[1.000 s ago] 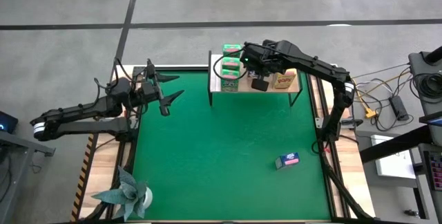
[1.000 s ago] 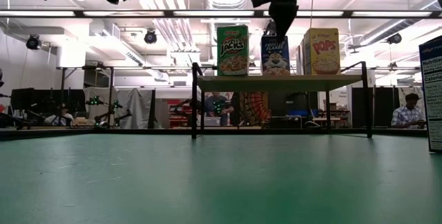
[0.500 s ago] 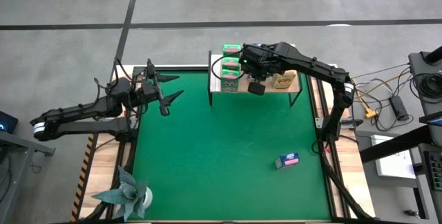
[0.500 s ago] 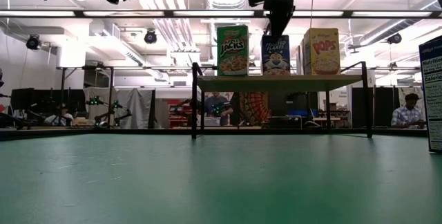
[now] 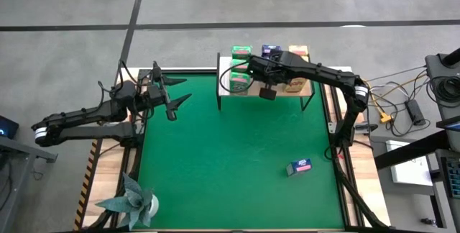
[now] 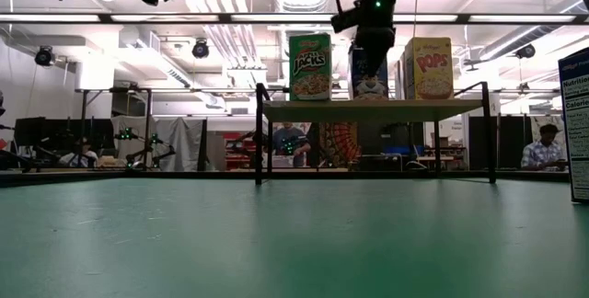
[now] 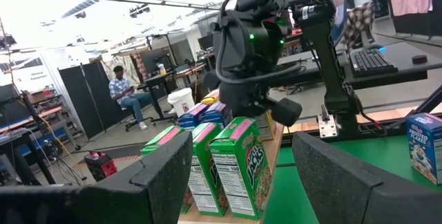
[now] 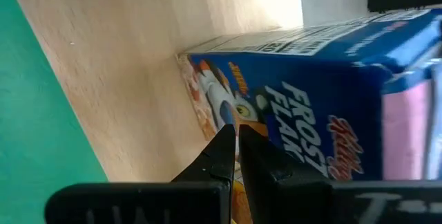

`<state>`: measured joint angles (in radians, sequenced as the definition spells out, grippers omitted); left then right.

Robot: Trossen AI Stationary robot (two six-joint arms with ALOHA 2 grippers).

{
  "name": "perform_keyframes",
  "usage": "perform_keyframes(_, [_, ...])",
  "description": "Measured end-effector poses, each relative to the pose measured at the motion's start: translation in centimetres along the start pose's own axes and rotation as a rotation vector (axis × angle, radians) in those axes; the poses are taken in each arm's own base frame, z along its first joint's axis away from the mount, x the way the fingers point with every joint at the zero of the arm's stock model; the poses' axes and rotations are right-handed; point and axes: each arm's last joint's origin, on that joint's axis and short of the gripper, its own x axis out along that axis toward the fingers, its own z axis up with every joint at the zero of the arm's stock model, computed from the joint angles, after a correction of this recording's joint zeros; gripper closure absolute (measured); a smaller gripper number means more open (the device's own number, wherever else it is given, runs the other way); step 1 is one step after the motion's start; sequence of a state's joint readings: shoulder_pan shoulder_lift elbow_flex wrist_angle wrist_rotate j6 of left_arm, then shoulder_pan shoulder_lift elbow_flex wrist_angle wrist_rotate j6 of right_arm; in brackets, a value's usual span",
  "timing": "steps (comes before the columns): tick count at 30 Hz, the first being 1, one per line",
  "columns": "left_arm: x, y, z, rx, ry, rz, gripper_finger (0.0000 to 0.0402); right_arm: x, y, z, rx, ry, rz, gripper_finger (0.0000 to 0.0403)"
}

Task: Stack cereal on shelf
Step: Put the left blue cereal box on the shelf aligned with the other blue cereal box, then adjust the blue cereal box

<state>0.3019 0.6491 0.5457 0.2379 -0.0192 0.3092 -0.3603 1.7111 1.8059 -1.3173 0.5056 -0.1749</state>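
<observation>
Up on the shelf (image 6: 368, 110), blue Frosted Flakes box (image 8: 311, 113) upright; right gripper (image 8: 236, 137) pinched shut before it, empty; left gripper (image 5: 172, 98) spread wide.

Upright cereal boxes (image 5: 241, 80) crowd the shelf (image 5: 224, 93), while the green mat (image 5: 215, 168) lies open except one blue box (image 5: 299, 167) and a potted plant.

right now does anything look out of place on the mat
One blue cereal box stands alone on the green mat, far from the shelf where the other boxes stand upright. Nothing looks spilled or damaged.
</observation>
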Motion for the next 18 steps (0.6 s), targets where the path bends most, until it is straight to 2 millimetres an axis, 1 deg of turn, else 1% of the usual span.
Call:
perform_keyframes(5, [0.0,0.0,0.0,0.000,0.000,0.000,0.0168,0.1,0.1,0.0,0.007,0.000,0.011,0.0390])
perform_keyframes(10, [0.0,0.0,0.0,0.000,0.000,0.000,0.0168,-0.6,-0.1,0.3,0.020,-0.039,0.013,0.0390])
perform_keyframes(13, [0.0,0.0,0.0,0.000,0.000,0.000,0.0168,-1.5,-0.4,0.6,0.021,-0.081,0.056,0.0390])
perform_keyframes(18, [0.0,0.0,0.0,0.000,0.000,0.000,0.0168,-3.8,-1.6,1.1,0.041,-0.187,0.116,0.0390])
